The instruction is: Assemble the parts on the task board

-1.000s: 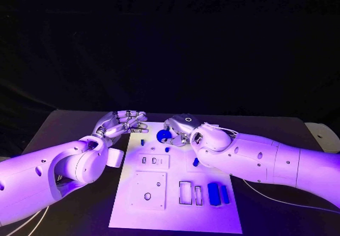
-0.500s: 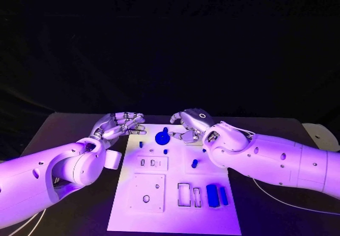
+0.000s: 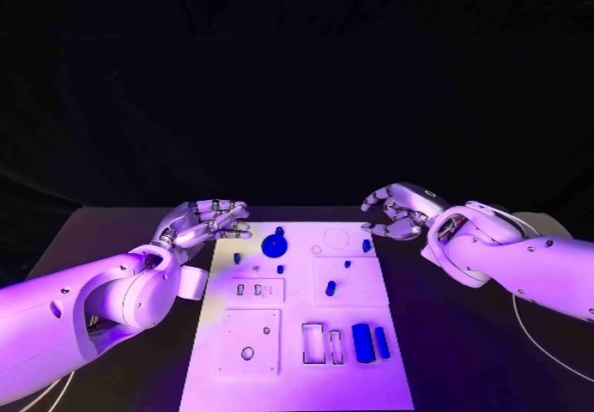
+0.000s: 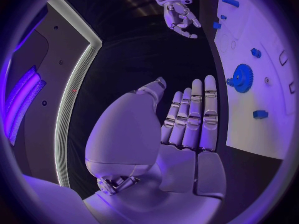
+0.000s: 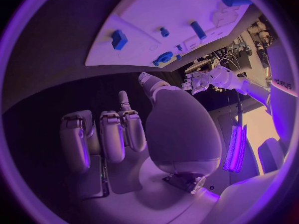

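White and flat, the task board [image 3: 310, 343] lies down the middle of the head view on the black table [image 3: 112, 232], its far edge near the centre of the frame. Up at that far end sits a blue gear [image 3: 275, 246], round and toothed, left of the board's midline. A small blue peg [image 3: 366, 245] stands to its right, near the board's right edge, and another blue peg [image 3: 330, 288] sits lower, about mid-board. Down in the lower right of the board two blue rectangular blocks [image 3: 363, 342] lie side by side, next to two empty rectangular slots [image 3: 313, 341].

Now the left hand [image 3: 204, 221]: it's just off the board's upper left corner, over the dark table, fingers stretched out side by side and nothing in them. The left wrist view confirms it, the fingers [image 4: 202, 115] straight and bare, with the gear [image 4: 241, 77] off to the side on the board.

Over to the right hand [image 3: 398, 210], at the board's upper right corner, just beyond its edge. Its fingers are curled in loosely, and the right wrist view shows the fingers [image 5: 112, 134] bent with nothing between them.
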`<move>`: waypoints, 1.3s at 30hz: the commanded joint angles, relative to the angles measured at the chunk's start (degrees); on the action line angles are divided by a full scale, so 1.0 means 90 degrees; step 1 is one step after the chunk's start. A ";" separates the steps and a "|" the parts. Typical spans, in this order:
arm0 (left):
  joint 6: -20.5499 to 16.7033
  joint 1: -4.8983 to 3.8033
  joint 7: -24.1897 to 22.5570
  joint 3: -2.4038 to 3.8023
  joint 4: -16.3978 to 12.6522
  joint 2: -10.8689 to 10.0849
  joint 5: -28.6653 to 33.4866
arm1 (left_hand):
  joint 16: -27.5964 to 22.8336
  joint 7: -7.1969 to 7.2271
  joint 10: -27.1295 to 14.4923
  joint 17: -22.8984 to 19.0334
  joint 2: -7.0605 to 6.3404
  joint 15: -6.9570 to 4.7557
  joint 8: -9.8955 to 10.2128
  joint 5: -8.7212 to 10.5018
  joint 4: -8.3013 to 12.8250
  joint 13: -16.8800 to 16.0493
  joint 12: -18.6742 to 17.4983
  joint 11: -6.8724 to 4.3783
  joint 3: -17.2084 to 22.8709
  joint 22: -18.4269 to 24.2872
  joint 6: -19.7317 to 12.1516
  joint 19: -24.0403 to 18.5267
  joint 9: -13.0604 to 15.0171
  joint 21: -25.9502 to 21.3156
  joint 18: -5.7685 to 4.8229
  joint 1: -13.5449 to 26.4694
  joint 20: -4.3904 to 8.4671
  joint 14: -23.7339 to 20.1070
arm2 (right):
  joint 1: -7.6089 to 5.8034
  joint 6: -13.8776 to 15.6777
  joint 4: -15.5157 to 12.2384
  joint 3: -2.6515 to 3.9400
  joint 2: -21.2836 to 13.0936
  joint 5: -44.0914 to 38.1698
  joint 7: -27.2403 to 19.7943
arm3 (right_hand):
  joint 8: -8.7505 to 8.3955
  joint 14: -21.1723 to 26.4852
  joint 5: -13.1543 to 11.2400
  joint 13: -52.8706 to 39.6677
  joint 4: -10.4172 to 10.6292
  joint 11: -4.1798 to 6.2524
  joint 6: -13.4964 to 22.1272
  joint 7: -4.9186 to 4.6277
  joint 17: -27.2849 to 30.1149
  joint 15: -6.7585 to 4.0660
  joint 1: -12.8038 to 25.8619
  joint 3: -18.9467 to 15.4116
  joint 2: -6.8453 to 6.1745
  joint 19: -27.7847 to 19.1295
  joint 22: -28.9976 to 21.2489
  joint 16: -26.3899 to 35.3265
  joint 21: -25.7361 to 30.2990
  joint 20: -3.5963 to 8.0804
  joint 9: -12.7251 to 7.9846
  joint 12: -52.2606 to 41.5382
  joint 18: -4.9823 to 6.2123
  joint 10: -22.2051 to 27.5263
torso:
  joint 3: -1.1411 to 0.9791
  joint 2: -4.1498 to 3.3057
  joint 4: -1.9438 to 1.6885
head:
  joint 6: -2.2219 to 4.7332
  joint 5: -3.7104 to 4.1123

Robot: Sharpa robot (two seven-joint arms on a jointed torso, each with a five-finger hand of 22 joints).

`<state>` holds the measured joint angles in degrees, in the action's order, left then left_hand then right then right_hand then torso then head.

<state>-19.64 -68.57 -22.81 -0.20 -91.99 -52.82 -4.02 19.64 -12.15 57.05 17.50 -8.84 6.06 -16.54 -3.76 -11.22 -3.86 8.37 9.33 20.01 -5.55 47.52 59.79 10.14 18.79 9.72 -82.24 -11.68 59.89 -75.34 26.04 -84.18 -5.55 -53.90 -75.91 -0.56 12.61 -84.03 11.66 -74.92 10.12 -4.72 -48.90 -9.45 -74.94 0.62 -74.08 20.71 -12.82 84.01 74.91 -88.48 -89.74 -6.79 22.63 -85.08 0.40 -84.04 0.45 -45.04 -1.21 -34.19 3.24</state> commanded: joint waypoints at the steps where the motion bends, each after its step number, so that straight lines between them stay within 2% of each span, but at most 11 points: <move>1: 0.0134 -0.0006 -0.0051 0.0004 0.0007 0.0014 0.0012 | -0.0042 -0.0081 0.0035 0.0013 0.0010 0.0037 0.0037 0.0030 0.0019 -0.0001 -0.0036 0.0038 0.0034 0.0012 -0.0043 0.0017 0.0011 0.0008 0.0081 0.0058 -0.0003 -0.0002 | 0.0069 -0.0727 0.0012 -0.0004 -0.0126 0.0738 -0.0732 | -0.0044 -0.0545 0.0013 -0.1114 -0.0069 -0.0016 0.0010 -0.0025 -0.1114 0.0015 -0.0086 0.0006 -0.0008 0.0666 0.1677 -0.0028 -0.0029 -0.0008 -0.0007 0.0020 -0.0044 -0.0154 | -0.0049 0.0006 0.0030 | -0.0023 0.0019; 6: 0.0139 -0.0005 -0.0057 0.0004 0.0017 0.0019 0.0012 | -0.0048 -0.0080 0.0049 0.0016 0.0010 0.0038 0.0033 0.0029 0.0021 -0.0004 -0.0034 0.0037 0.0037 0.0015 -0.0036 0.0013 0.0014 0.0005 0.0080 0.0058 -0.0004 -0.0008 | 0.0201 -0.0766 0.0140 -0.0005 -0.0210 0.0825 -0.0860 | -0.0064 -0.0543 0.0015 -0.1106 -0.0105 -0.0017 0.0023 -0.0025 -0.1110 0.0015 -0.0133 0.0013 -0.0011 0.0666 0.1677 -0.0027 -0.0029 -0.0010 -0.0010 0.0029 -0.0044 -0.0145 | -0.0060 0.0007 0.0036 | -0.0038 0.0012; 7: 0.0142 -0.0005 -0.0058 0.0004 0.0020 0.0022 0.0012 | -0.0048 -0.0080 0.0049 0.0016 0.0010 0.0038 0.0033 0.0029 0.0021 -0.0004 -0.0034 0.0037 0.0037 0.0015 -0.0036 0.0013 0.0014 0.0005 0.0080 0.0058 -0.0004 -0.0008 | 0.0225 -0.0773 0.0172 -0.0006 -0.0205 0.0834 -0.0870 | -0.0069 -0.0543 0.0018 -0.1103 -0.0115 -0.0017 0.0028 -0.0025 -0.1107 0.0015 -0.0147 0.0017 -0.0009 0.0666 0.1677 -0.0026 -0.0029 -0.0010 -0.0011 0.0032 -0.0044 -0.0142 | -0.0049 0.0006 0.0020 | -0.0046 0.0024; 10: 0.0148 -0.0005 -0.0058 0.0004 0.0026 0.0027 0.0012 | -0.0048 -0.0080 0.0049 0.0016 0.0010 0.0038 0.0033 0.0029 0.0021 -0.0004 -0.0034 0.0037 0.0037 0.0015 -0.0036 0.0013 0.0014 0.0005 0.0080 0.0058 -0.0004 -0.0008 | 0.0287 -0.0798 0.0262 -0.0007 -0.0172 0.0845 -0.0883 | -0.0084 -0.0542 0.0034 -0.1102 -0.0151 -0.0015 0.0033 -0.0023 -0.1106 0.0014 -0.0196 0.0037 0.0001 0.0666 0.1677 -0.0026 -0.0029 -0.0010 -0.0011 0.0033 -0.0044 -0.0140 | -0.0047 0.0004 0.0008 | -0.0072 0.0031; 16: 0.0148 -0.0005 -0.0057 0.0004 0.0037 0.0019 0.0012 | -0.0048 -0.0080 0.0049 0.0016 0.0010 0.0038 0.0033 0.0029 0.0021 -0.0004 -0.0034 0.0037 0.0037 0.0015 -0.0036 0.0013 0.0014 0.0005 0.0080 0.0058 -0.0004 -0.0008 | 0.0401 -0.0786 0.0430 -0.0008 -0.0073 0.0853 -0.0861 | -0.0095 -0.0543 0.0055 -0.1104 -0.0171 -0.0016 0.0037 -0.0026 -0.1110 0.0014 -0.0221 0.0051 0.0009 0.0666 0.1677 -0.0027 -0.0029 -0.0010 -0.0012 0.0032 -0.0044 -0.0141 | -0.0036 0.0004 0.0021 | -0.0097 0.0007; 21: 0.0153 -0.0005 -0.0057 0.0004 0.0040 0.0019 0.0012 | -0.0059 -0.0077 0.0067 0.0023 0.0008 0.0039 0.0029 0.0029 0.0028 -0.0006 -0.0036 0.0035 0.0043 0.0019 -0.0028 0.0004 0.0018 -0.0001 0.0080 0.0057 -0.0006 -0.0019 | 0.0443 -0.0759 0.0564 -0.0009 0.0029 0.0854 -0.0822 | -0.0098 -0.0544 0.0057 -0.1105 -0.0173 -0.0017 0.0040 -0.0027 -0.1113 0.0014 -0.0223 0.0051 0.0009 0.0666 0.1677 -0.0027 -0.0029 -0.0010 -0.0013 0.0031 -0.0044 -0.0141 | -0.0027 0.0007 0.0018 | -0.0112 0.0005; 26: 0.0155 -0.0005 -0.0053 0.0004 0.0046 0.0019 0.0012 | -0.0059 -0.0077 0.0067 0.0023 0.0008 0.0039 0.0029 0.0029 0.0028 -0.0006 -0.0036 0.0035 0.0043 0.0019 -0.0028 0.0004 0.0018 -0.0001 0.0080 0.0057 -0.0006 -0.0019 | 0.0498 -0.0718 0.0691 -0.0008 0.0167 0.0854 -0.0772 | -0.0107 -0.0547 0.0066 -0.1110 -0.0173 -0.0021 0.0048 -0.0035 -0.1128 0.0016 -0.0223 0.0058 0.0021 0.0666 0.1677 -0.0031 -0.0029 -0.0010 -0.0015 0.0025 -0.0044 -0.0146 | -0.0040 0.0005 0.0018 | -0.0122 -0.0013; 33: 0.0162 -0.0005 -0.0048 0.0004 0.0056 0.0023 0.0012 | -0.0062 -0.0078 0.0065 0.0028 0.0007 0.0039 0.0032 0.0029 0.0031 -0.0005 -0.0044 0.0036 0.0046 0.0021 -0.0031 0.0002 0.0019 -0.0002 0.0081 0.0056 -0.0006 -0.0021 | 0.0562 -0.0655 0.0860 -0.0008 0.0342 0.0853 -0.0714 | -0.0116 -0.0550 0.0078 -0.1128 -0.0175 -0.0033 0.0038 -0.0049 -0.1142 0.0024 -0.0233 0.0094 0.0077 0.0666 0.1677 -0.0035 -0.0029 -0.0014 -0.0013 0.0006 -0.0044 -0.0163 | -0.0035 0.0003 0.0007 | -0.0143 -0.0026; 39: 0.0165 -0.0005 -0.0042 0.0004 0.0061 0.0024 0.0012 | -0.0062 -0.0078 0.0065 0.0028 0.0007 0.0039 0.0032 0.0029 0.0031 -0.0005 -0.0044 0.0036 0.0046 0.0021 -0.0031 0.0002 0.0019 -0.0002 0.0081 0.0056 -0.0006 -0.0021 | 0.0578 -0.0667 0.0936 -0.0008 0.0432 0.0853 -0.0701 | -0.0104 -0.0552 0.0022 -0.1161 -0.0225 -0.0039 -0.0065 -0.0054 -0.1150 0.0033 -0.0290 0.0202 0.0179 0.0666 0.1677 -0.0038 -0.0029 -0.0025 0.0002 -0.0030 -0.0044 -0.0195 | -0.0033 0.0010 0.0029 | -0.0154 -0.0067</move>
<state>-19.23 -68.55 -22.84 -0.21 -91.37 -52.73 -4.02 19.42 -12.16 57.25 17.70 -8.84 6.05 -16.54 -3.68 -11.06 -3.85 8.37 9.54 20.17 -5.44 47.52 59.79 10.26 18.79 9.72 -82.24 -11.68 59.89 -70.21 20.35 -75.83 -5.62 -50.16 -68.15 -7.07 11.89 -84.03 12.03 -74.91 8.12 -4.72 -49.24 -9.94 -74.92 0.61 -76.62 22.31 -11.47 84.01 74.93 -88.48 -89.74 -6.79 22.57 -85.08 0.39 -84.04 0.13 -44.99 -1.05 -35.54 2.79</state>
